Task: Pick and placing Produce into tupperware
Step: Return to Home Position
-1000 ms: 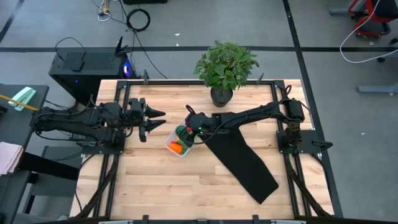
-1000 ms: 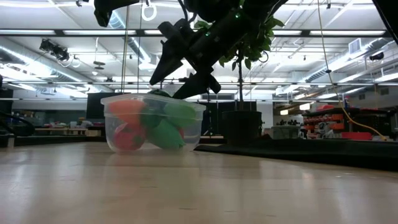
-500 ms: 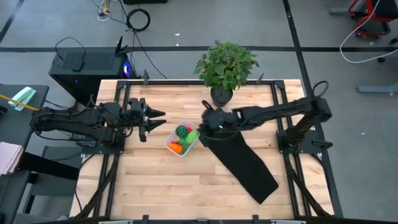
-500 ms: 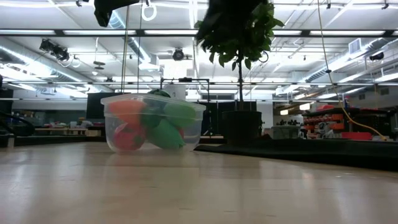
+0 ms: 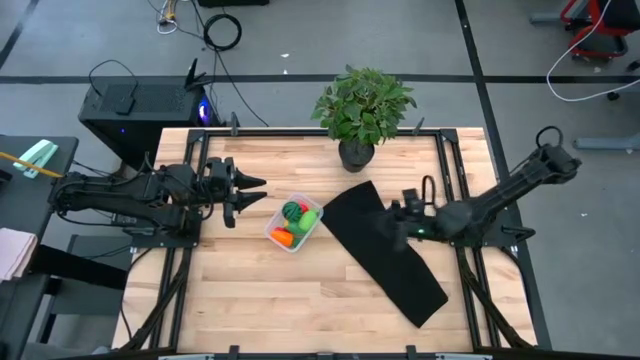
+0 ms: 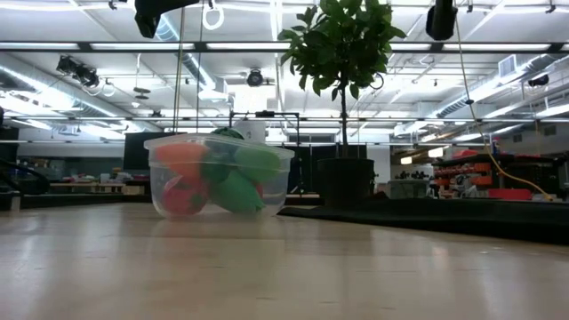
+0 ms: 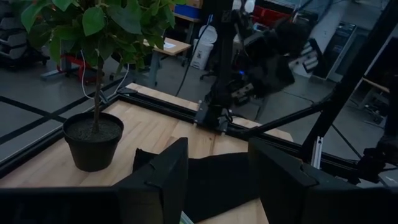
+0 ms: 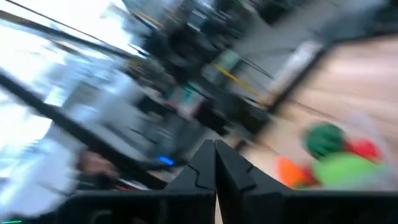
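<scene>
A wooden counter (image 5: 250, 290) seen from above, with a robot arm at each side. At the left edge, the left gripper (image 5: 256, 192) hovers above the wood, its fingers spread apart and holding nothing, pointing toward the middle.

Just to its right, near the middle of the counter, sits the tupperware (image 5: 270, 232), a small clear container with rounded corners. All the produce (image 5: 296, 222) in view lies inside it: a dark green round piece (image 5: 291, 211), a light green piece (image 5: 309, 218), an orange carrot (image 5: 285, 239) and some red beside it. From table height the pieces show heaped against the clear wall (image 6: 286, 187), red (image 6: 182, 196) at the bottom and green (image 6: 238, 191) beside it.

Right of the container a long black mat (image 5: 400, 275) lies slantwise, and a potted plant (image 5: 362, 105) stands at the far edge. The right gripper (image 5: 393, 224) hovers over the mat, well apart from the container, fingers pressed together and empty.

A second ago the right gripper was directly over the tupperware. Half a second ago it was at the mat's upper end. Now it has drawn back farther right, and its arm no longer shows above the container in the low view. The left arm, the container and its contents have not moved.
</scene>
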